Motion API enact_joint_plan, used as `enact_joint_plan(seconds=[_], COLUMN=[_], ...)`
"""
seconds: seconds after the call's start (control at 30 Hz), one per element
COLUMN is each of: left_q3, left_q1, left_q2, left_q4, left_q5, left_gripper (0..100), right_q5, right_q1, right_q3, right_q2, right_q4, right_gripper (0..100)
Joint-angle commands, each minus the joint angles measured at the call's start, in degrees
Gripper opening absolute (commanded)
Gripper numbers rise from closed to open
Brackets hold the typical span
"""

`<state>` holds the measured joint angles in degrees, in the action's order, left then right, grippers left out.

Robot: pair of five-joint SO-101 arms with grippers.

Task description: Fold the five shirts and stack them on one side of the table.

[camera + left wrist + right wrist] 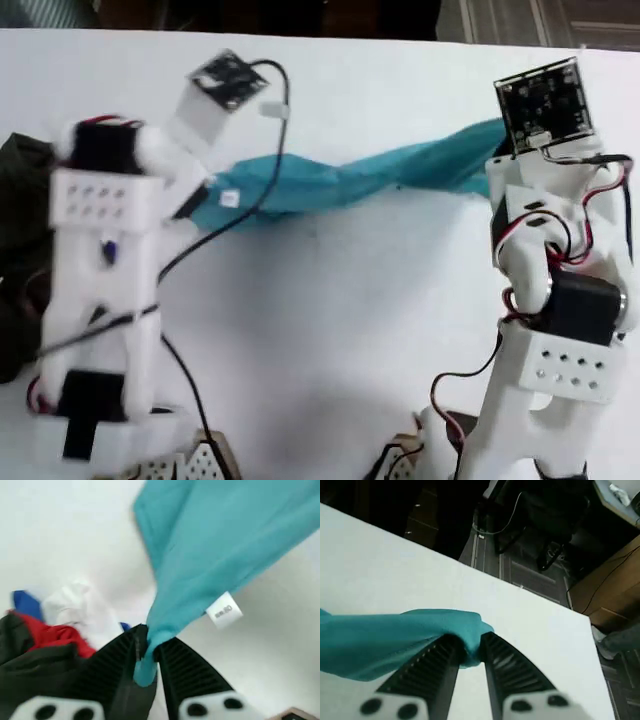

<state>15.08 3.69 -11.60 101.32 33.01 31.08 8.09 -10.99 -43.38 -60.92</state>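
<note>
A teal shirt (350, 178) hangs stretched and twisted between both arms above the white table (330, 330). My left gripper (147, 652) is shut on one bunched end of the teal shirt (220, 540), whose white label (224, 611) dangles beside the black fingers. My right gripper (470, 652) is shut on the other end of the teal shirt (385, 640), near the table's far edge. In the high view the left arm (105, 250) stands at the left and the right arm (555, 280) at the right. A heap of other shirts (55, 625), red, white, blue and dark, lies below the left gripper.
A dark garment (18, 230) lies at the table's left edge behind the left arm. Cables (185, 250) trail from both arms across the near table. Beyond the far table edge lies dark floor with chair legs (530, 525).
</note>
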Motion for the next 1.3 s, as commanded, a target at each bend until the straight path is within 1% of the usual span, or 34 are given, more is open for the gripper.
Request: enact_joint_plan(seconds=[0.0,0.07,0.2,0.4,0.53,0.6,0.73,0.8,0.97,1.17,1.27], left_q3=[2.42,2.42,2.33,2.42,2.07,-1.27,-12.35,-13.93,-9.19,-7.16,-6.46], left_q1=[2.64,3.25,3.25,3.25,3.25,3.96,6.07,6.77,6.59,6.86,6.86], left_q2=[-10.81,-15.82,-23.03,-28.04,-30.42,-31.38,-33.41,-35.96,-42.02,-45.45,-46.51], left_q4=[1.05,0.97,0.97,0.97,0.97,0.97,-0.18,-1.49,-2.20,-2.20,-2.73], left_q5=[-0.62,-0.79,-0.88,-0.88,-0.97,-0.97,-1.05,-2.46,-4.13,-4.31,-6.42], left_gripper=[3,3,3,3,3,3,3,3,3,3,3], right_q5=[-0.26,-0.26,-0.62,-0.44,-0.35,-0.35,-0.70,-1.93,-3.16,-3.08,-3.08], right_q1=[0.66,0.75,0.31,0.57,0.57,0.57,0.31,0.31,0.31,0.57,0.57], right_q3=[6.59,9.49,14.15,19.16,21.27,21.27,20.92,20.22,21.01,30.33,34.29], right_q2=[-2.07,-2.15,-2.15,-2.68,-6.99,-9.89,-12.35,-12.62,-13.05,-13.41,-13.32], right_q4=[-0.40,-0.92,-5.23,-11.30,-13.32,-13.41,-16.22,-16.75,-14.02,-12.70,-12.79], right_gripper=[1.9,1.9,1.9,1.9,1.9,1.9,1.9,1.9,1.9,1.9,1.9])
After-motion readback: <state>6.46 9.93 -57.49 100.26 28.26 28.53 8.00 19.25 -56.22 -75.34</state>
